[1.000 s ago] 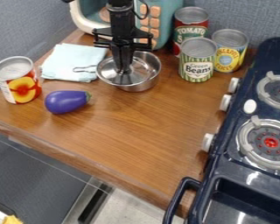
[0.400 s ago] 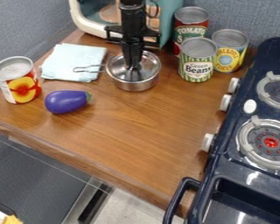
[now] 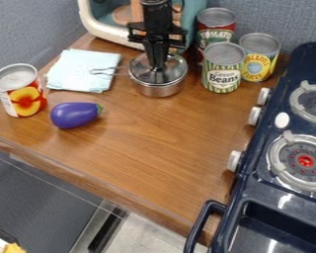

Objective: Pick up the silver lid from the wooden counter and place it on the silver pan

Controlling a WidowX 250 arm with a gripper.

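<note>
Below one gripper [image 3: 159,67], one pot [image 3: 160,91]

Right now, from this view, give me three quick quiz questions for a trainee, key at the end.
1. What is the hand directly over?
A) folded cloth
B) metal pot
C) white knob
2. True or false: in the camera view, the purple eggplant lies to the right of the red-and-yellow can.
3. How many cans stand grouped near the stove?

Key: 1. B; 2. true; 3. three
</note>
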